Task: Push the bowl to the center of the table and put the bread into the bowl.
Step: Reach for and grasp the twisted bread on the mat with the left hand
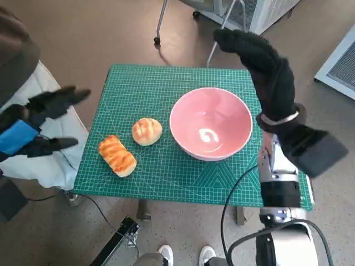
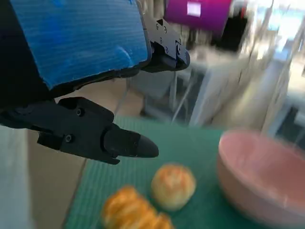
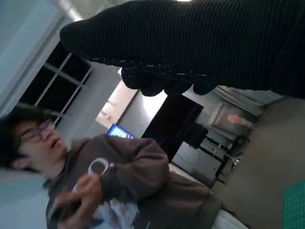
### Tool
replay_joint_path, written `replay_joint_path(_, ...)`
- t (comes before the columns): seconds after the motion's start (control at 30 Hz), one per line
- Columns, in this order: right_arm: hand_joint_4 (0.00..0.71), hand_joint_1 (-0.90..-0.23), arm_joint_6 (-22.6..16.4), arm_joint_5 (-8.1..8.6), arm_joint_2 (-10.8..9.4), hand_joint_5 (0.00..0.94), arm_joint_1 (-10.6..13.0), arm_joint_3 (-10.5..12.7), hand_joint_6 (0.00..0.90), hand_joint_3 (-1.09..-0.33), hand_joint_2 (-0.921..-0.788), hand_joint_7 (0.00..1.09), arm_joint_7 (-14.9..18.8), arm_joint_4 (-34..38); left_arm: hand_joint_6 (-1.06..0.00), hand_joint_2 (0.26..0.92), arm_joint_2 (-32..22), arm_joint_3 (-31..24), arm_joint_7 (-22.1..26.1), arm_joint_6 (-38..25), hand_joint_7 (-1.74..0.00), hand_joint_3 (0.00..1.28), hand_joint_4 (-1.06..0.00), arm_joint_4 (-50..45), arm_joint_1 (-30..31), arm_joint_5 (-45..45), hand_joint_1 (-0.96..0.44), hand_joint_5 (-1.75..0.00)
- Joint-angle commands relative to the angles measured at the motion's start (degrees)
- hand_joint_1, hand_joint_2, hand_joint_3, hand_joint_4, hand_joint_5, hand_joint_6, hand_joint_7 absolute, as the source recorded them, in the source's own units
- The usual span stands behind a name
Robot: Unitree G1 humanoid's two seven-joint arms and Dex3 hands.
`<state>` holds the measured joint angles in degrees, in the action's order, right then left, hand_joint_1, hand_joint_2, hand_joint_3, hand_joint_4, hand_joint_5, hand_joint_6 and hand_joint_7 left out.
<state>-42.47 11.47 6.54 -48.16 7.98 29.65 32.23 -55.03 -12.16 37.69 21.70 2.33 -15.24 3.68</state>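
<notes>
A pink bowl (image 1: 211, 123) sits empty on the green mat (image 1: 138, 83), a little right of the table's middle; it also shows as the pink bowl (image 2: 262, 176) in the left wrist view. Left of it lie a round bun (image 1: 147, 131) and a long glazed bread (image 1: 117, 155), seen again as bun (image 2: 173, 185) and bread (image 2: 131, 214). My left hand (image 1: 41, 119) hovers off the table's left edge, fingers apart, holding nothing. My gloved right hand (image 1: 266, 66) is raised above the bowl's far right rim, fingers stretched out and empty.
A person (image 3: 109, 186) sits off to the left, their dark sleeve (image 1: 14, 50) at the head view's top left. White cloth (image 1: 39, 160) hangs beside the table. Chair legs (image 1: 161, 22) stand behind it, shoes (image 1: 186, 256) in front. A cable (image 1: 233, 194) runs along my right forearm.
</notes>
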Motion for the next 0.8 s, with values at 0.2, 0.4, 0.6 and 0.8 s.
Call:
replay_joint_path(0.2, 0.245, -0.647, 2.9, 0.63, 0.4, 0.037, 2.5, -1.3, -0.001, -0.793, -0.921, 0.81, -1.1, -2.8, -0.36, 0.878, -0.6, 7.3, 1.6, 2.9, -0.03, 0.0, -0.24, 3.7, -2.0, 6.5, -0.28, 0.0)
replay_joint_path(0.4, 0.244, -0.647, 3.2, 1.14, 0.3, 0.039, 2.7, -1.4, -0.001, -0.794, -0.921, 0.81, -1.1, -2.8, -0.37, 0.856, 0.5, 12.7, 2.3, 3.8, -0.03, 0.0, -0.23, 7.3, -4.8, 10.1, -0.25, 0.0)
replay_joint_path(0.6, 0.243, -0.647, 3.4, 1.53, 0.4, 0.04, 2.6, -1.3, -0.001, -0.795, -0.921, 0.81, -1.1, -2.3, -0.36, 0.841, 2.5, 18.1, 2.7, 5.5, -0.02, 0.0, -0.22, 12.8, -8.8, 13.4, -0.23, 0.0)
replay_joint_path(0.8, 0.242, -0.645, 3.6, 2.11, 0.7, 0.041, 2.6, -1.2, -0.001, -0.793, -0.921, 0.8, -0.9, -1.9, -0.35, 0.833, 4.7, 22.5, 2.6, 7.2, -0.01, 0.0, -0.22, 17.7, -12.1, 16.8, -0.21, 0.0)
